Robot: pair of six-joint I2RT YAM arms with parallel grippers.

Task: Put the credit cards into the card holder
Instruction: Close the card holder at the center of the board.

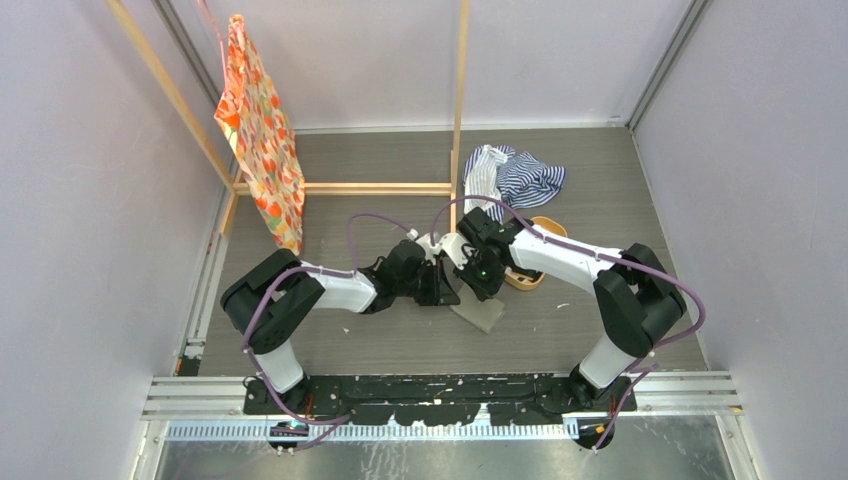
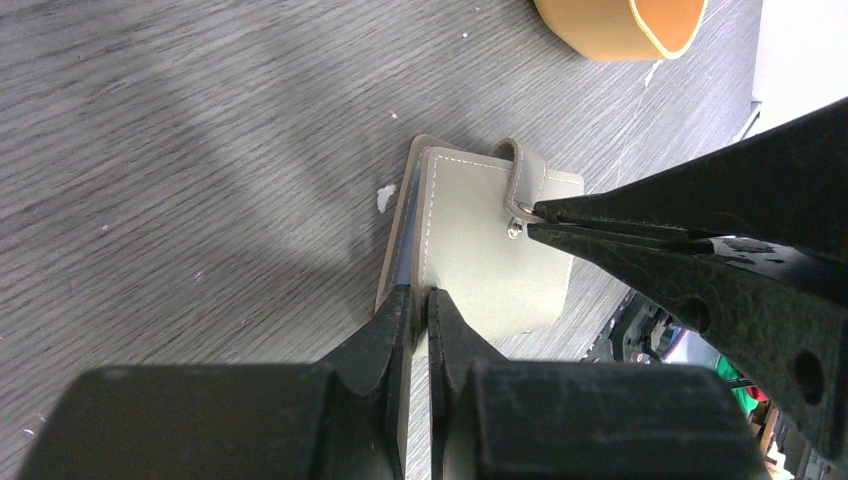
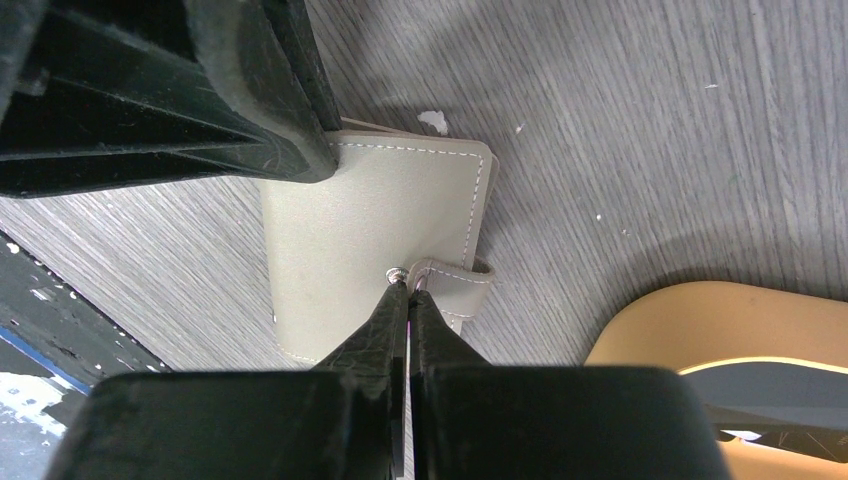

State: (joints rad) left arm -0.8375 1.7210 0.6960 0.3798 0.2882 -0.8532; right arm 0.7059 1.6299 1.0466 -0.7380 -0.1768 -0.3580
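Note:
The grey-taupe card holder (image 1: 482,313) lies folded on the table between both arms. My left gripper (image 2: 420,295) is shut on the near edge of the card holder's (image 2: 480,260) top cover. A thin pale blue edge (image 2: 408,245) shows between the covers, perhaps one of the credit cards; no other card shows plainly. My right gripper (image 3: 410,285) is shut, its tips against the end of the closing tab (image 3: 455,280) beside the metal snap (image 3: 396,272) on the card holder (image 3: 350,225). Whether it pinches the tab I cannot tell.
An oval orange-tan tray (image 1: 530,276) stands just right of the holder, with something dark and flat (image 3: 780,395) inside. A striped cloth (image 1: 515,175) lies behind it. A wooden frame (image 1: 460,100) with a hanging patterned bag (image 1: 262,130) stands at the back left.

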